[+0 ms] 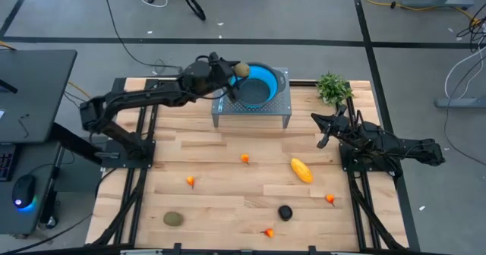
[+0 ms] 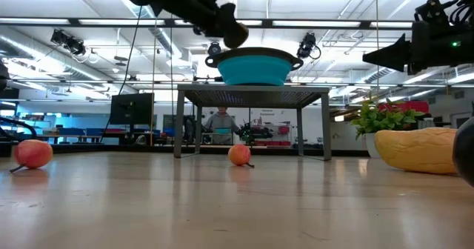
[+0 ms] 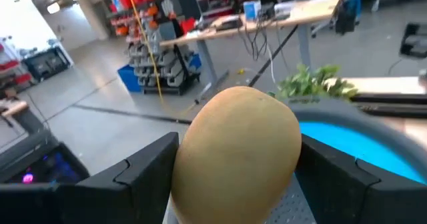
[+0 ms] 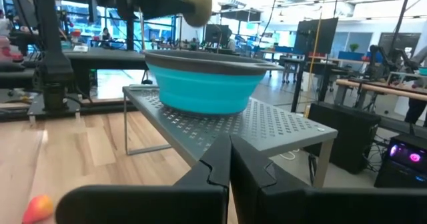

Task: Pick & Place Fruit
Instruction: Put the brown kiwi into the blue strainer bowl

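Observation:
My left gripper (image 1: 235, 73) reaches from the table's left and is shut on a dull olive-tan oval fruit (image 3: 237, 154), held just above the far-left rim of the blue bowl (image 1: 260, 86). The bowl stands on a grey perforated stand (image 1: 252, 109). On the table lie a yellow oblong fruit (image 1: 301, 170), a black round fruit (image 1: 285, 212), a second olive oval (image 1: 174, 219) and several tiny orange-red ones (image 1: 244, 158). My right gripper (image 4: 230, 167) waits shut at the table's right side, touching nothing. My left gripper pinches the olive fruit by its two opposite sides (image 3: 183, 164) between the two fingers (image 3: 143, 174). The fingers come in nearly level from the table's left. The fruit is lifted clear and hangs above the bowl's rim (image 2: 222, 54) without touching it.
A leafy green plant (image 1: 332, 88) stands at the far right, beside the stand. The stand's legs (image 2: 178, 123) leave a gap beneath it. The wooden table's middle and near-left parts (image 1: 205, 152) are bare between the scattered fruits. A person shows in the room beyond (image 2: 220, 124).

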Available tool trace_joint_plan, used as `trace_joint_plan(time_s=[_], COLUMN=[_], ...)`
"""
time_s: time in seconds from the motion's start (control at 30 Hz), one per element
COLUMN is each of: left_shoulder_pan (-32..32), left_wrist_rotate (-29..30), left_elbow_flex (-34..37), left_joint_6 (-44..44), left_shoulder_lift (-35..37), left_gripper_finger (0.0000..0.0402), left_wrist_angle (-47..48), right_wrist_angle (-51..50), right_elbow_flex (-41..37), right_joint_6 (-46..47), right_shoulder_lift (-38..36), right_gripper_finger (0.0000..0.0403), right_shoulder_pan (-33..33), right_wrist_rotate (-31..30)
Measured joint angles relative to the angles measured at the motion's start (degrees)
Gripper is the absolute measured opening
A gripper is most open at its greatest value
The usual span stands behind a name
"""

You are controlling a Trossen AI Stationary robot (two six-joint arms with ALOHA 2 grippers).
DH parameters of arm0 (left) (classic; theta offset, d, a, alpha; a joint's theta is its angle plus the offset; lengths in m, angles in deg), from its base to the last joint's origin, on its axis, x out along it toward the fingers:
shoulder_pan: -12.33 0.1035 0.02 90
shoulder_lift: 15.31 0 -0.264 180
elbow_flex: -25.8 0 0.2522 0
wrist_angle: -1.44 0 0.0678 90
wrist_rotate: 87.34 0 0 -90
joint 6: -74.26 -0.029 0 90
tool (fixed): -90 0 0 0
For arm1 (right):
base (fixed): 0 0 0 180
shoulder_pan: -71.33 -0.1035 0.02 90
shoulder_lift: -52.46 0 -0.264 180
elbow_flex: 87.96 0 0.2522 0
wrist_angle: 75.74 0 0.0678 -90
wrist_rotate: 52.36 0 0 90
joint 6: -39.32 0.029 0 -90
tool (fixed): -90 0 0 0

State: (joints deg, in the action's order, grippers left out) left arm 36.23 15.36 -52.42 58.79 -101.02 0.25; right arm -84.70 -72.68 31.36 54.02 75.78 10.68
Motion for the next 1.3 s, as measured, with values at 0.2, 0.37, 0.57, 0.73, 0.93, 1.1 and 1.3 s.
trace_joint_plan(time_s=[0.2,0.37,0.57,0.73,0.93,1.1,1.3], left_shoulder_pan=[1.78,2.72,2.73,2.76,2.82,2.66,2.66], left_wrist_rotate=[-2.09,-1.99,-3.64,-5.01,-4.65,-5.02,-8.61], left_elbow_flex=[0.0,0.0,0.0,0.08,0.04,0.02,0.02], left_joint_6=[1.87,1.78,2.38,3.48,4.7,7.55,9.72], left_shoulder_lift=[-2.38,-3.57,-3.52,-4.92,-6.34,-5.81,-5.75], left_gripper_finger=[0.0281,0.0281,0.0281,0.0281,0.0281,0.0284,0.0313], left_wrist_angle=[-0.98,-2.74,-5.97,-6.14,-5.71,-5.73,-4.47], right_wrist_angle=[-0.45,-0.47,-0.46,-0.34,-0.42,-0.75,-0.75], right_elbow_flex=[0.0,0.0,0.0,0.0,0.0,0.0,0.0], right_joint_6=[0.21,0.21,0.21,0.31,0.81,0.88,0.88], right_shoulder_lift=[0.04,0.04,0.04,0.04,0.04,0.04,0.04], right_gripper_finger=[0.0007,0.0007,0.0007,0.0007,0.0007,0.0007,0.0007], right_shoulder_pan=[0.02,0.02,0.02,0.02,0.02,0.02,0.02], right_wrist_rotate=[0.02,0.01,-0.03,-1.3,-1.46,-1.49,-1.46])
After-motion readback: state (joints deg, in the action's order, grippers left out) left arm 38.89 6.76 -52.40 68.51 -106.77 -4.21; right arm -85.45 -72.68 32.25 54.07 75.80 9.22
